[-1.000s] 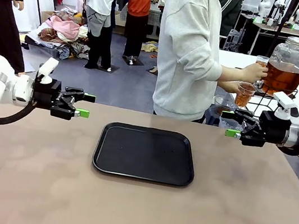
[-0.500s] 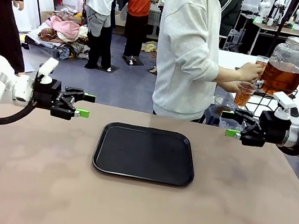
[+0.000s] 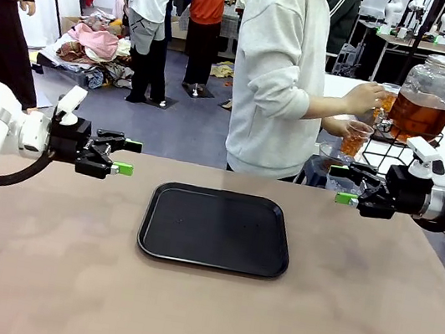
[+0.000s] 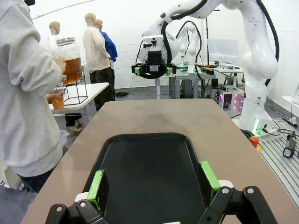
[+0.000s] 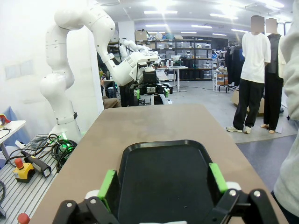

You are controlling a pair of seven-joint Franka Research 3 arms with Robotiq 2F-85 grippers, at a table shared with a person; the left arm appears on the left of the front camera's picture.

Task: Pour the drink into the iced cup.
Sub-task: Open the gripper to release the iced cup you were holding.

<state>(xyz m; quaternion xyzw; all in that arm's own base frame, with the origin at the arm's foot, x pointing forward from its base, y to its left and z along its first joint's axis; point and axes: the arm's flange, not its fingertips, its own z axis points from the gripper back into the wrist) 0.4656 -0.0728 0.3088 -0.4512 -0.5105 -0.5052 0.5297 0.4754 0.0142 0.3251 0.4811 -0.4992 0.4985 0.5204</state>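
Beyond the brown table's (image 3: 350,323) far right corner, a person's hand (image 3: 359,96) works a glass jar (image 3: 428,96) of amber drink (image 3: 418,116), a cup (image 3: 354,139) held beneath. Centred near the far edge lies a black tray (image 3: 216,229). Left claw (image 3: 125,157) and right claw (image 3: 338,184) hover at opposite side edges, fingers apart, grasping nothing.

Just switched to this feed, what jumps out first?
The person at the far side, turned toward a side table, holds a cup of amber drink by the big glass jar. On the brown table lies an empty black tray in the middle. The left gripper and right gripper hover open at either side, facing each other.
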